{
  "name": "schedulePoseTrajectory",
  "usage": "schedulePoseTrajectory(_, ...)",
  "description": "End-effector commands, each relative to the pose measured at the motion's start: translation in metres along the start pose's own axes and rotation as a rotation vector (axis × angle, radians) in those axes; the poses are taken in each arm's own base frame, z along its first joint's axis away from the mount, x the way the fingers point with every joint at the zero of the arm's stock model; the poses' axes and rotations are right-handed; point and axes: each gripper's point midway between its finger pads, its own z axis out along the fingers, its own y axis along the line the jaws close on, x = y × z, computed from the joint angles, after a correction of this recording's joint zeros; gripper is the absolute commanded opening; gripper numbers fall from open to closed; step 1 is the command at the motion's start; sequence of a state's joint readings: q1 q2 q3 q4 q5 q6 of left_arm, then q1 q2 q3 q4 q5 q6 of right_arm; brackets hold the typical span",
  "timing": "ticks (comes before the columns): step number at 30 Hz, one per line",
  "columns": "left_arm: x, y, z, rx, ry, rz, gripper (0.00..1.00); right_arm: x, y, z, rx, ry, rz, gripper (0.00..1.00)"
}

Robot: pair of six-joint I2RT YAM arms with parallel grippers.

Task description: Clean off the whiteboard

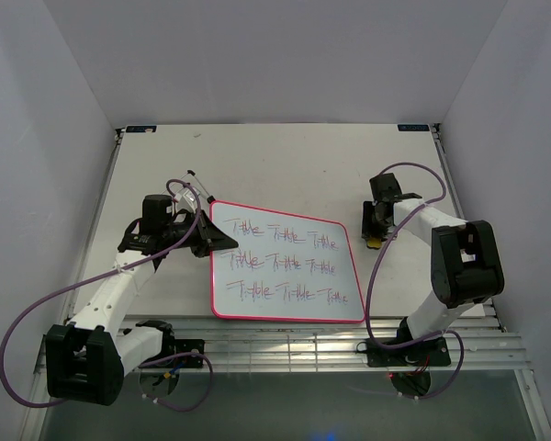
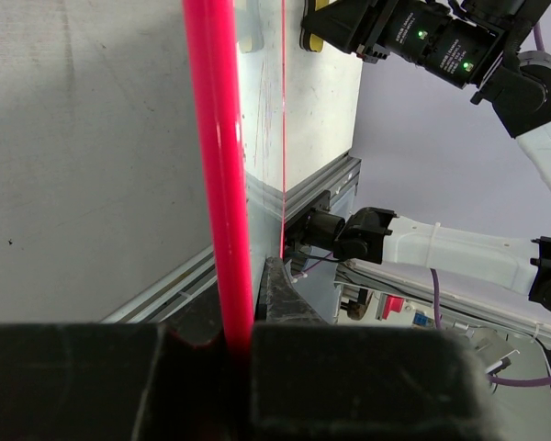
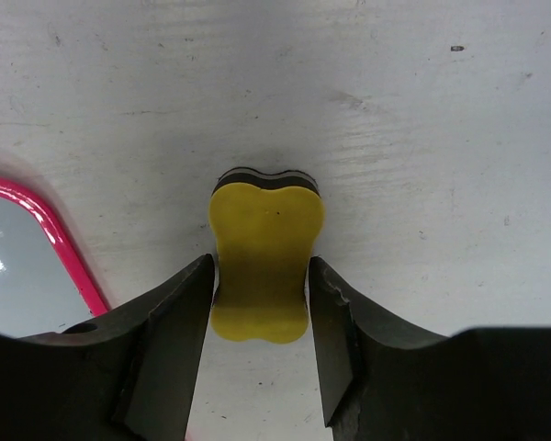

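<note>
The whiteboard (image 1: 285,266), pink-red framed, lies mid-table bearing three rows of pink-grey handwriting. My left gripper (image 1: 207,241) is shut on the middle of its left edge. In the left wrist view the red frame (image 2: 216,165) runs up from between the closed jaws of that gripper (image 2: 239,340). The small yellow eraser (image 3: 264,257) lies flat on the table just right of the board's corner (image 3: 60,234). My right gripper (image 3: 261,303) is down over it, one finger against each side of its waist. The top view shows the eraser (image 1: 375,243) under that gripper (image 1: 375,237).
A thin white pen-like thing (image 1: 198,186) lies on the table behind the left gripper. Grey walls close in the table on three sides. A metal rail (image 1: 285,344) runs along the near edge, in front of the board.
</note>
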State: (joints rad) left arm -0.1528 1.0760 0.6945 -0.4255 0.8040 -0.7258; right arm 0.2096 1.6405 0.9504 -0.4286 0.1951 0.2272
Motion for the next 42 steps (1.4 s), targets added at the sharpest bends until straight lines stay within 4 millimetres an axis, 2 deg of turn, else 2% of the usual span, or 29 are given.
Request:
schedulePoseTrajectory(1, -0.033, 0.067, -0.002, -0.307, -0.173, 0.282, 0.00, -0.001, -0.001, 0.005, 0.004, -0.010, 0.006, 0.52)
schedulePoseTrajectory(2, -0.033, 0.067, -0.002, -0.306, -0.175, 0.283, 0.00, -0.001, 0.000, 0.005, -0.001, -0.012, 0.007, 0.48)
schedulePoseTrajectory(4, -0.032, 0.066, -0.002, -0.302, -0.171, 0.284, 0.00, -0.002, 0.001, 0.004, -0.007, -0.014, 0.007, 0.47)
schedulePoseTrajectory(14, -0.028, 0.063, 0.001, -0.278, -0.156, 0.295, 0.00, -0.010, -0.001, -0.002, 0.001, -0.048, 0.012, 0.48)
schedulePoseTrajectory(23, -0.026, 0.062, 0.002, -0.269, -0.145, 0.299, 0.00, -0.006, -0.003, -0.002, 0.008, -0.045, 0.010, 0.50)
schedulePoseTrajectory(42, -0.022, 0.063, 0.006, -0.262, -0.121, 0.299, 0.00, -0.013, -0.003, -0.004, 0.004, -0.064, 0.013, 0.51)
